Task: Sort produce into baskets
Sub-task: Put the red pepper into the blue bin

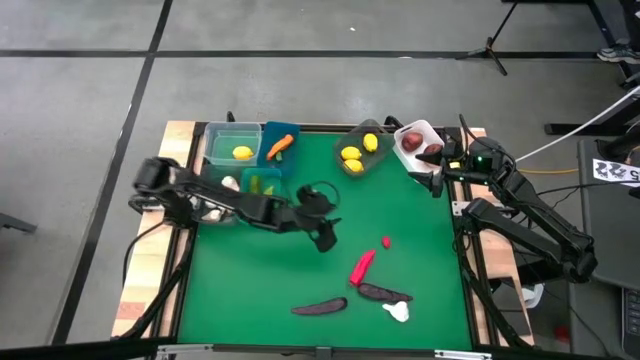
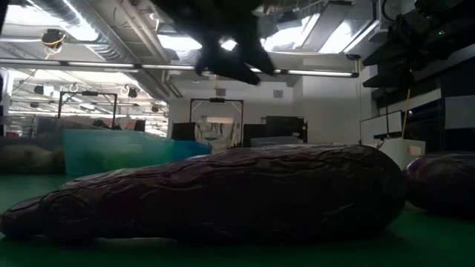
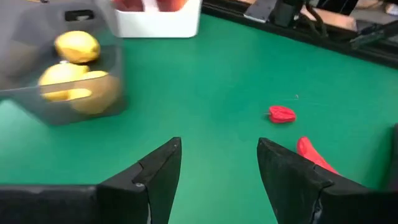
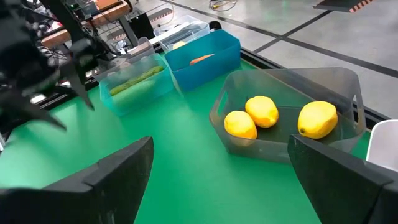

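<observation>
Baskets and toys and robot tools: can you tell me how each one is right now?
Grey basket: holds three lemons.
Blue basket: holds a carrot.
White basket: holds red pieces.
Long red pepper: lying loose on the mat.
Left tool: open, empty, above the mat.
Right tool: open, empty, by the white basket.

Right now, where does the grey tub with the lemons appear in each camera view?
High view: grey tub sits at the far edge of the green mat, right of centre, beside the white tub.
Low view: grey tub's top edge just right of centre, behind the eggplant.
Left wrist view: grey tub at the upper left, lemons inside.
Right wrist view: grey tub right of centre, three lemons inside.
Shared landmark: the white tub next to it.
</observation>
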`<state>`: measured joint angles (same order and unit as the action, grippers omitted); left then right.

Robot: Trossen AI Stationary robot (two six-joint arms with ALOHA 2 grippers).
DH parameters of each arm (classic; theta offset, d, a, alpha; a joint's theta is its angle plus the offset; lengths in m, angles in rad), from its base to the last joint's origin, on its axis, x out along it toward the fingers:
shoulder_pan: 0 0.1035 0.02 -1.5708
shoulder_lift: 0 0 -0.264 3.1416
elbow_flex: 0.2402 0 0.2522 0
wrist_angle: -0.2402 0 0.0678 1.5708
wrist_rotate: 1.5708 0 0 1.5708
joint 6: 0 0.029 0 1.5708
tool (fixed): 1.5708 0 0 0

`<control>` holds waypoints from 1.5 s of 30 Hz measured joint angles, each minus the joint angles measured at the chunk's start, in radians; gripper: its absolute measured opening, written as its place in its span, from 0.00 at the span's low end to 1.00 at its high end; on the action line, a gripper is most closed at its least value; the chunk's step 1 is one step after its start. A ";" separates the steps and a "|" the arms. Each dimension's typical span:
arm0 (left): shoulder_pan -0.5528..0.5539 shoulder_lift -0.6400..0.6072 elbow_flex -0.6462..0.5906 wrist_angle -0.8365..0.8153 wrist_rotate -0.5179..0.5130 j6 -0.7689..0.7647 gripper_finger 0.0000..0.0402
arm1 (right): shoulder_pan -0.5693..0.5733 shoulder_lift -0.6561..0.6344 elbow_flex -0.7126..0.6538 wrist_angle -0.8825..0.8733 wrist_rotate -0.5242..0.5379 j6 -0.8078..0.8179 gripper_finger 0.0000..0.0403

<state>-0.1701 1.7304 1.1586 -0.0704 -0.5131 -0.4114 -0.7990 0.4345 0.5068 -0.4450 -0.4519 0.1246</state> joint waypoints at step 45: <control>-0.098 0.598 0.588 -0.179 0.182 -0.403 0.52 | 0.001 0.000 0.000 -0.015 -0.004 0.009 0.92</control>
<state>-0.2680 2.3287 1.7470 -0.2493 -0.3307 -0.8142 -0.7982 0.4343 0.5068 -0.4603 -0.4561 0.1337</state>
